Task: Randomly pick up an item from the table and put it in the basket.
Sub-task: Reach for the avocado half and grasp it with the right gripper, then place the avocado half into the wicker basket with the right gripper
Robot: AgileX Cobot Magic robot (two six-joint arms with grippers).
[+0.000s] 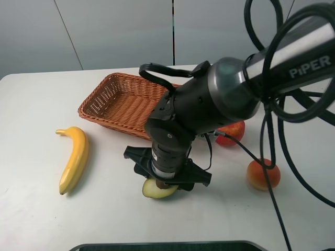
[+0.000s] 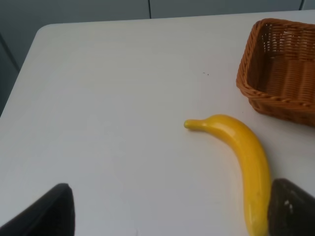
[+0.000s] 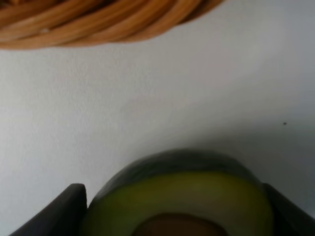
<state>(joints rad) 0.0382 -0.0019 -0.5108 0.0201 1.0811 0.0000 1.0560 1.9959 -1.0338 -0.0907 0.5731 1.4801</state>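
On the plain white flat tabletop, just in front of the shallow orange-brown woven wicker basket, my right pincer was down over the halved avocado (green flesh, dark skin rim, brown pit). Wrist view: both fingers sat against its sides with the avocado filling the whole gap, so I read that as a grip made. Cut face was up. Avocado was on the table or barely off it; couldn't tell which.

Progress, my read: item chosen and grasped, nothing delivered. No fruit in the part of the basket that showed. Left to do: lift, carry over the near rim, release inside. Short trip.

My left pincer was spread wide with nothing between the fingers, one fingertip close to the end of the long yellow banana.

Also on the table: a red apple partly behind my arm, and a red-orange round fruit further right with a black cable crossing in front of it.

Surface: matte white, rounded corners. Room: plain grey wall panels behind the table. There was a dark edge at the bottom of the high view; couldn't identify it.
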